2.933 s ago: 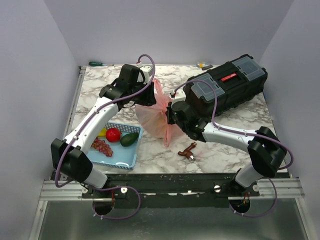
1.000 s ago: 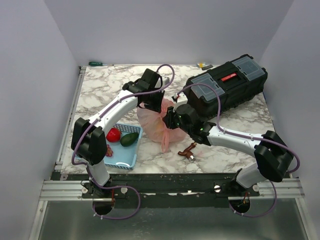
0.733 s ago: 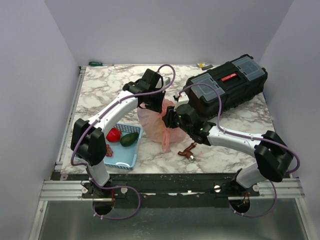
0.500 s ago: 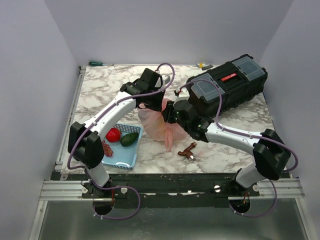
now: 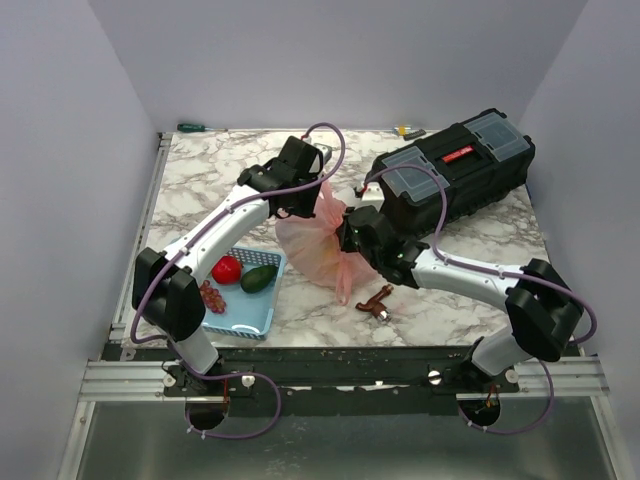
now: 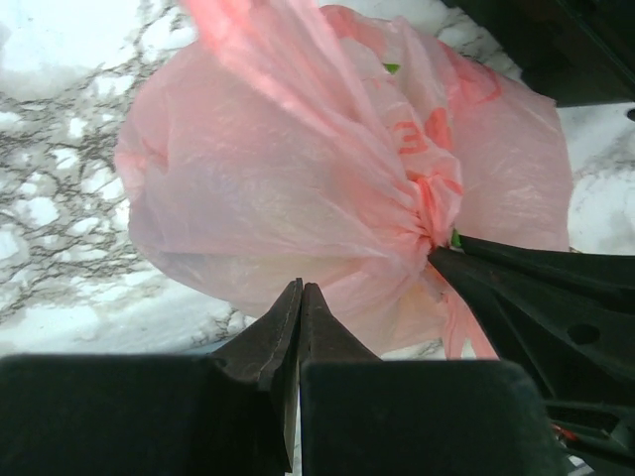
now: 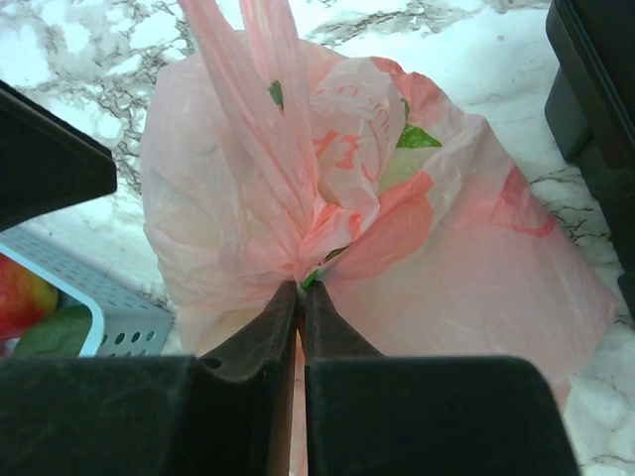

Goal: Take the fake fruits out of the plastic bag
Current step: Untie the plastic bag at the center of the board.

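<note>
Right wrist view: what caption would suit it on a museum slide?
The right gripper pinches a gathered fold of the pink plastic bag, a light blue basket at lower left.

Plain pale lilac walls (image 5: 350, 60) close the space at left, back and right. Between them lies a white bench of marble pattern with grey veins (image 5: 190, 165). A silver aluminium rail (image 5: 110, 380) runs along its near edge, with a dull grey metal sheet (image 5: 340, 450) below. The light is soft and even.
</note>
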`<state>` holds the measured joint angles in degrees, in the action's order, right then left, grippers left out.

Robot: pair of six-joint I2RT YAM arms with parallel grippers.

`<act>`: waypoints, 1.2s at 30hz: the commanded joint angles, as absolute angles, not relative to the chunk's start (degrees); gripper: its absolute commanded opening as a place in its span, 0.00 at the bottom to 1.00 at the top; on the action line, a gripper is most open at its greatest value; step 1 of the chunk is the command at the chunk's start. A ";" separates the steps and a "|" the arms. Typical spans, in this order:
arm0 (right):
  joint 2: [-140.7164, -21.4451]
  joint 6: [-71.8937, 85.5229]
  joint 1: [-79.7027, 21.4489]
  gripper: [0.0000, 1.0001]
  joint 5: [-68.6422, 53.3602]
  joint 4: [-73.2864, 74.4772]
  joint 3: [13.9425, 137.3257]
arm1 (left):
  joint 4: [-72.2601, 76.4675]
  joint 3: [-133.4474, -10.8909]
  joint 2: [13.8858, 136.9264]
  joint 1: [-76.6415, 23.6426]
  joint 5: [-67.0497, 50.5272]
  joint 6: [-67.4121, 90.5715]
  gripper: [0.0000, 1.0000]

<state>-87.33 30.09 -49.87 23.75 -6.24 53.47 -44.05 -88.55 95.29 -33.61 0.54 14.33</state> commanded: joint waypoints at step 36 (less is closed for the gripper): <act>-82.47 28.93 -49.66 0.01 23.23 -8.43 49.65 | -43.68 -87.81 94.85 -34.80 4.65 15.26 0.00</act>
